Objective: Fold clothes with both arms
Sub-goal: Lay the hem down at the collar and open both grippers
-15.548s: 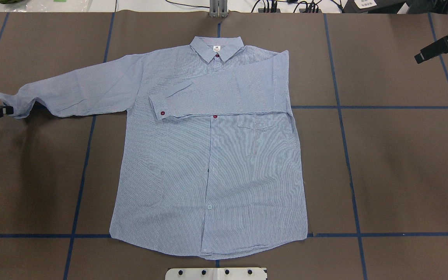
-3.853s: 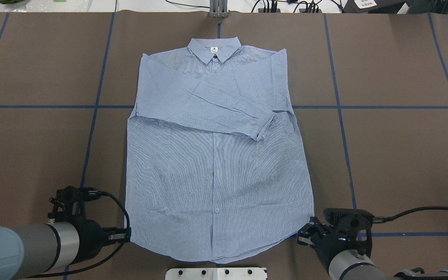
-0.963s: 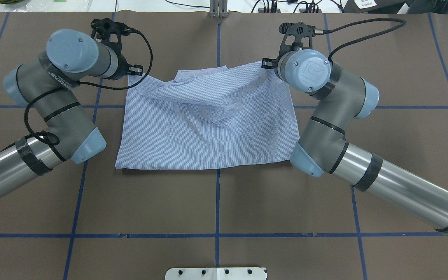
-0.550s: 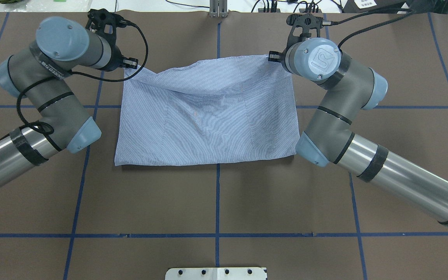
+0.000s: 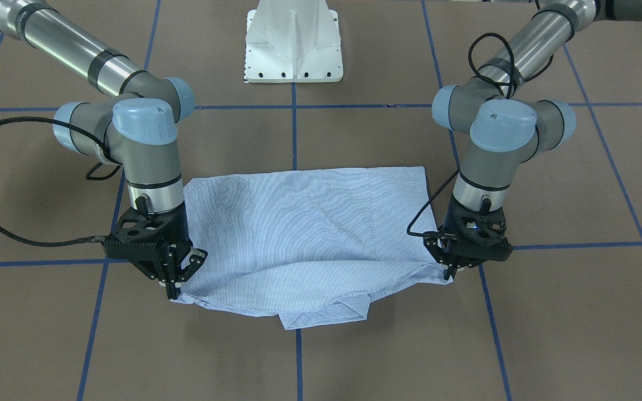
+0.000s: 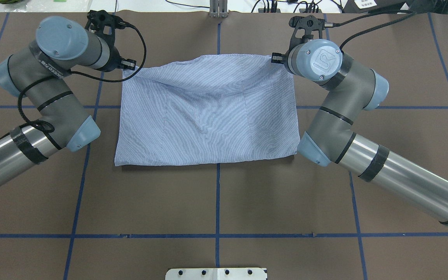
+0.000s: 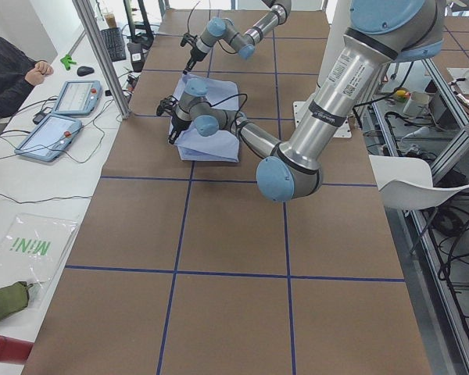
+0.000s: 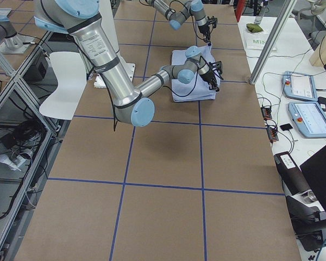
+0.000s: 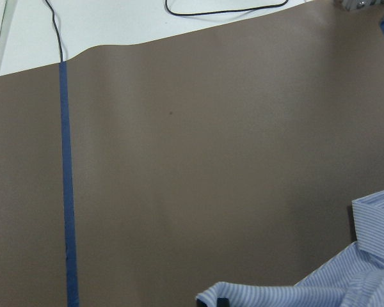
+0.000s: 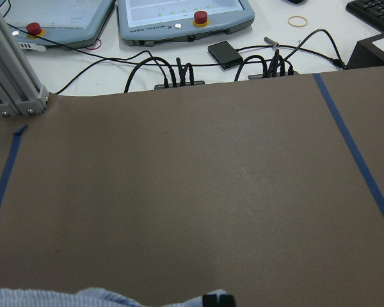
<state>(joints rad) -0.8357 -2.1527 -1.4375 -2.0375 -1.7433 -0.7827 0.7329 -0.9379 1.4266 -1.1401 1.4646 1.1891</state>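
The clothes are one light blue striped shirt [image 6: 208,112], lying doubled over on the brown table, its fold line nearest the robot. In the front-facing view the collar [image 5: 326,317] peeks out from under the upper layer's sagging edge. My left gripper [image 6: 129,65] is shut on the upper layer's far left corner and shows again as the left gripper [image 5: 449,272] at that view's right. My right gripper [image 6: 275,58] is shut on the far right corner; the same right gripper [image 5: 171,291] pinches it low over the table. Both wrist views show only a strip of striped cloth at the bottom.
The white pedestal base [image 5: 293,39] stands at the robot's side of the table. Blue tape lines cross the brown surface. An aluminium post [image 6: 218,9], cables and control tablets [image 10: 179,16] lie past the far edge. A person [image 7: 8,70] sits beside the table's far side.
Both grippers have carried the upper layer's edge further away from the robot and over the collar. The cloth now lies flatter and wider than a second ago.
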